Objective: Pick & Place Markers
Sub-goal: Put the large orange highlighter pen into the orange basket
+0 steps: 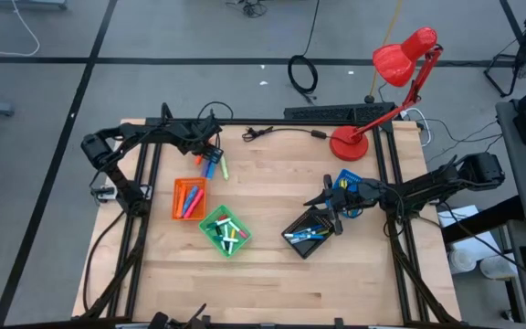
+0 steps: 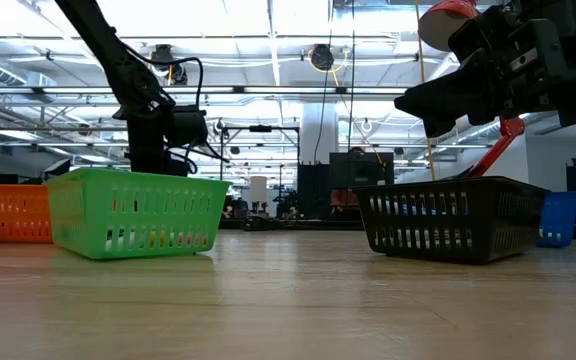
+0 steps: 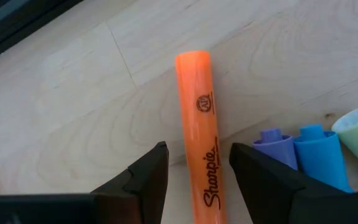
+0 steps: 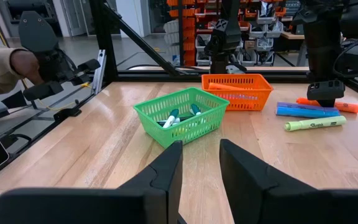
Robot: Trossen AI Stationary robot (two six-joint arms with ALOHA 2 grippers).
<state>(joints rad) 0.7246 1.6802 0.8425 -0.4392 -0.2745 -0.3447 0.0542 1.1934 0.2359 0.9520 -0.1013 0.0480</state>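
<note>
Left gripper (image 3: pixel 194 171) astride orange marker (image 3: pixel 199 124)

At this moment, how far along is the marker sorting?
Mostly done: markers already lie in the orange tray, green tray and black tray. In hand: the left gripper has open fingers either side of an orange marker on the table. Left: blue markers and a yellow-green marker.
</note>
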